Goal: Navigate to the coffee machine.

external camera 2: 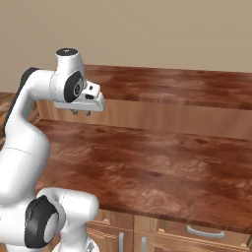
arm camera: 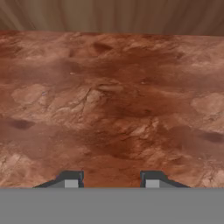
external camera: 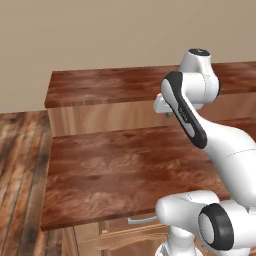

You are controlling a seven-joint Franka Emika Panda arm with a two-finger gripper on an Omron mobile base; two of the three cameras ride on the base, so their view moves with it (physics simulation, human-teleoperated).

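A wooden floor (external camera: 20, 165) runs along the left edge of the left base view. Beside it stands a two-level island with a reddish-brown marbled top. There are two counter surfaces: a lower counter (external camera: 110, 175) near the robot and a raised counter (external camera: 100, 85) behind it, joined by a light wood face. Below the lower counter sit wood drawers, with one curved handle (external camera: 142, 219) in the left base view and three handles in the right base view, one of them curved (external camera 2: 204, 231) at the right. A plain beige wall (external camera 2: 162, 34) rises behind.

The gripper (external camera 2: 81, 112) hangs above the lower counter, pointing down, touching nothing. Its two dark fingertips (arm camera: 71, 179) stand apart with bare countertop between them, so it is open and holds nothing.

None of these pictures lets me place the coffee machine.
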